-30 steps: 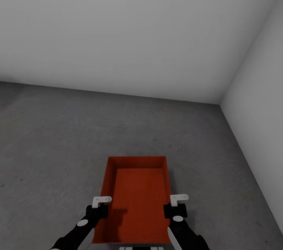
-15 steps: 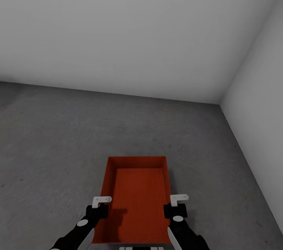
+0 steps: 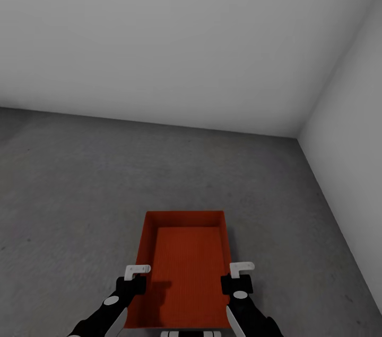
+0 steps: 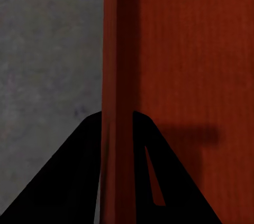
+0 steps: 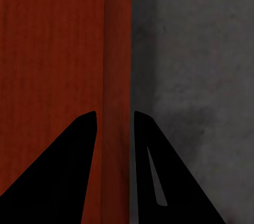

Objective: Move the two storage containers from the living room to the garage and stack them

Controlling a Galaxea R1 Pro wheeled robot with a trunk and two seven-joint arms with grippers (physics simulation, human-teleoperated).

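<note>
We hold one storage container (image 3: 185, 268) at lower centre of the head view, over the grey concrete floor (image 3: 79, 194). Left end effector (image 4: 117, 121) pinches its left wall, right end effector (image 5: 115, 121) its right wall. White walls (image 3: 185, 35) behind.

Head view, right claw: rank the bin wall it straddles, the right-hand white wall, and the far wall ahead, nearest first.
1. The orange bin: its right side wall sits between the right claw fingers.
2. Right-hand white wall: off to the claw's right across bare floor.
3. Far white wall: ahead, beyond the bin's far end.
</note>
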